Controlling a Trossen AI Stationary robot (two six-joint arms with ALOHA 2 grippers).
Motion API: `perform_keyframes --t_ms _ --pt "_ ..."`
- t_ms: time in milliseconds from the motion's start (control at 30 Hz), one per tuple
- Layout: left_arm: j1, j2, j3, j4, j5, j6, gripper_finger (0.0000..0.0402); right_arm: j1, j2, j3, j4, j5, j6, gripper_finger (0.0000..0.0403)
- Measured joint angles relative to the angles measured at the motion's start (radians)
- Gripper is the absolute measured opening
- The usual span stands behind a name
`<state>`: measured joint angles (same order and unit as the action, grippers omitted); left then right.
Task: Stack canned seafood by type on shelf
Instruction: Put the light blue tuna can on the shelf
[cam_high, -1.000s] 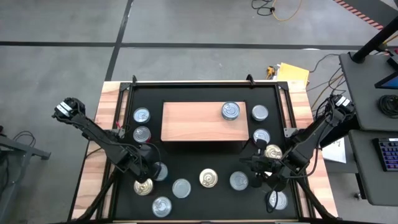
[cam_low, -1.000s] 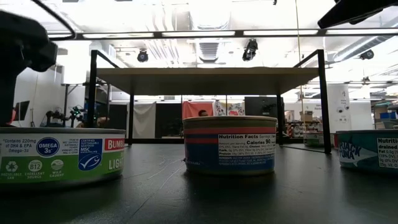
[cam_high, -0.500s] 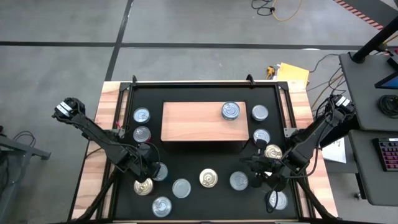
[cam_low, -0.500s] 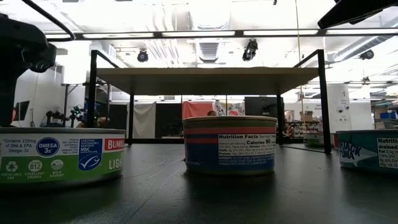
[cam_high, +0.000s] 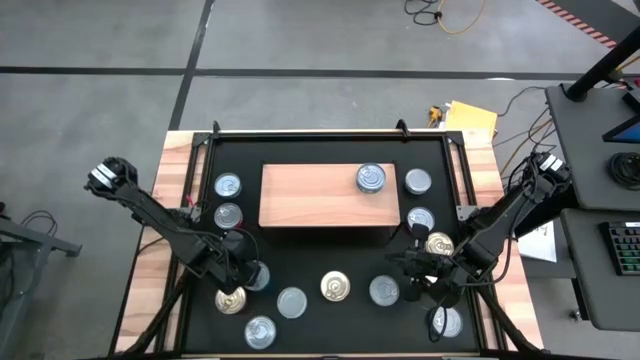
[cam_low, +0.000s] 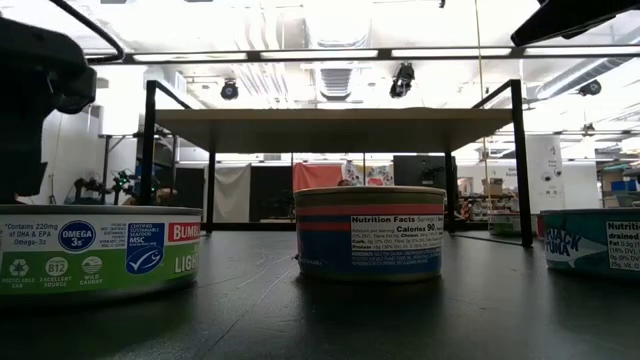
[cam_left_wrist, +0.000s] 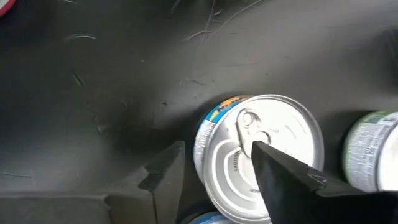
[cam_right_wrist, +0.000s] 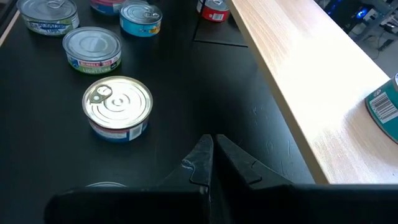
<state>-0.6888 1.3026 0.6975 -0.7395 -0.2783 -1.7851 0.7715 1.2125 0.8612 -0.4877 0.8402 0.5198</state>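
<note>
Black matting covers the table under scattered tins. Left end effector (cam_left_wrist: 217, 180) now stands wider, fingers above a silver-lidded round tin (cam_left_wrist: 261, 155) without gripping, suggesting a pickup. Right end effector (cam_right_wrist: 211, 158) is closed, empty, beside the light-wood shelf (cam_high: 310, 195).

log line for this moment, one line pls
left hand: open above silver-lidded can, not lifted | right hand: shut, empty, above mat beside shelf | shelf holds one can
</note>
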Motion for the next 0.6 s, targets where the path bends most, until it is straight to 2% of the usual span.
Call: perform_keyframes --t_ms 333,467,600 --pt "0.003 0.086 0.000 0.033 -0.012 0.009 0.0188 0.000 0.000 0.000 0.000 0.000 -0.009 0.0009" --pt "0.003 0.096 0.002 0.062 -0.012 0.018 0.0172 0.000 0.000 0.000 0.000 0.000 -0.009 0.0009" --pt "0.003 0.096 0.002 0.067 -0.025 0.021 0.0138 0.000 0.000 0.000 0.000 0.000 -0.008 0.0009"
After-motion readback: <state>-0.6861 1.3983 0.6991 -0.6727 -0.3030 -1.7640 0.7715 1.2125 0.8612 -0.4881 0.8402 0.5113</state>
